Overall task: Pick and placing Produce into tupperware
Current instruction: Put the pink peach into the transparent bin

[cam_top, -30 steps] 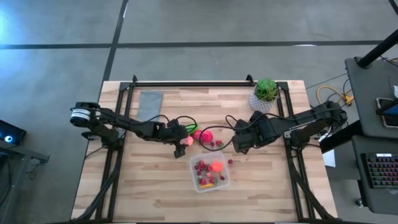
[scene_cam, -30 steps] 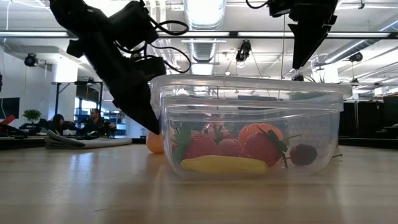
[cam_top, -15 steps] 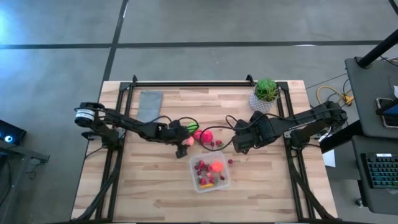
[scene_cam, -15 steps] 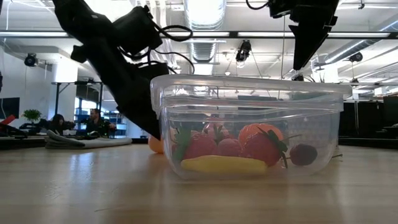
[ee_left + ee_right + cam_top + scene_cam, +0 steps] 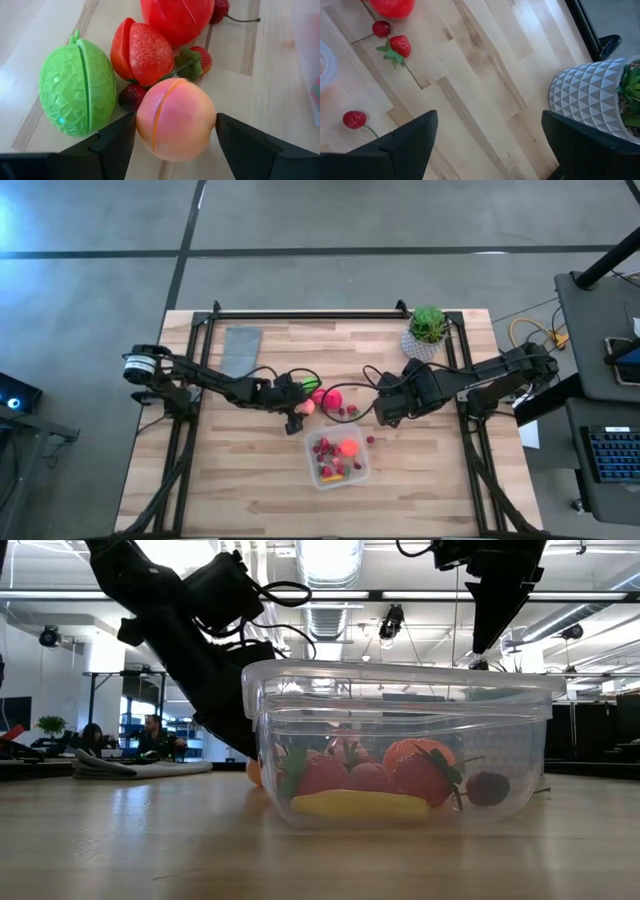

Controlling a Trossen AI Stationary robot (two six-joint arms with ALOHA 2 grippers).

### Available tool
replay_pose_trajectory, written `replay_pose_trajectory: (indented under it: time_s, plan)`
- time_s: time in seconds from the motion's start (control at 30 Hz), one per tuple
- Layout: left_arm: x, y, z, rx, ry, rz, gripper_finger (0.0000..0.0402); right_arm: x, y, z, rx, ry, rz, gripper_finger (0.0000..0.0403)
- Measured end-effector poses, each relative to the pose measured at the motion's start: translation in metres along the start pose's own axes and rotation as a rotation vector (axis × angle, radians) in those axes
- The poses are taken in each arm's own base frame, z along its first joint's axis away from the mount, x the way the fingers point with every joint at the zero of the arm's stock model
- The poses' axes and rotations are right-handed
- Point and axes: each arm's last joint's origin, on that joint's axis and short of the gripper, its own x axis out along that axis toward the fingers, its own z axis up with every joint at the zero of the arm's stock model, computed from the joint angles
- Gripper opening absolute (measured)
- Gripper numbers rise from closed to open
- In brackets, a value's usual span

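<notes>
1. The table (image 5: 250,480) is pale wood with a black frame around it.
2. The left arm (image 5: 210,385) reaches from the left edge toward the middle; the right arm (image 5: 480,380) reaches in from the right.
3. The tupperware (image 5: 337,456) sits near the middle, toward the front edge, with red berries, an orange piece and a yellow piece inside; the low view shows it as the tub (image 5: 400,745).
4. The plant (image 5: 428,330) stands at the back right, and a grey cloth (image 5: 241,350) lies at the back left.
5. The left gripper (image 5: 172,145) is down at the table just behind the tupperware, its fingers either side of the peach (image 5: 175,120), close to its flanks; whether they press it I cannot tell.
6. Just beside the peach lie a green fruit (image 5: 77,90), a strawberry (image 5: 142,52) and a red piece (image 5: 177,20).
7. The right gripper (image 5: 487,135) hangs wide open over bare wood, holding nothing.
8. Loose berries (image 5: 400,46) lie near it.
</notes>
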Motion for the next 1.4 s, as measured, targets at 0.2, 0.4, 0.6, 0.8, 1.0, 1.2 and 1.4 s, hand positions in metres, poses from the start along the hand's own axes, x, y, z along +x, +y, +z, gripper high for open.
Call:
replay_pose_trajectory:
  time_s: [0.2,0.4,0.6,0.8,1.0,1.2,1.4]
  plan:
    - [-0.001,-0.002,0.003,0.001,0.003,-0.039,0.0255,0.0,0.0,0.0,-0.001,0.001,-0.001,0.035]
    - [-0.002,-0.006,0.004,0.013,-0.002,-0.048,0.0255,0.001,-0.001,-0.002,-0.008,0.011,-0.01,0.035]
    - [-0.005,-0.005,0.006,-0.078,-0.01,-0.042,0.0255,0.001,-0.001,-0.002,-0.011,0.014,-0.013,0.035]
    - [-0.005,-0.003,-0.002,-0.184,0.041,-0.009,0.0264,0.001,-0.001,-0.002,-0.015,0.016,-0.014,0.035]
    - [-0.005,-0.001,-0.01,-0.182,0.116,0.02,0.0298,0.001,-0.001,-0.002,-0.015,0.016,-0.014,0.035]
    - [-0.006,0.0,-0.01,-0.172,0.103,0.051,0.0315,0.001,-0.001,-0.002,-0.011,0.015,-0.014,0.035]
    - [-0.006,0.0,-0.007,-0.134,0.085,0.075,0.0315,0.001,-0.001,-0.002,-0.011,0.015,-0.013,0.035]
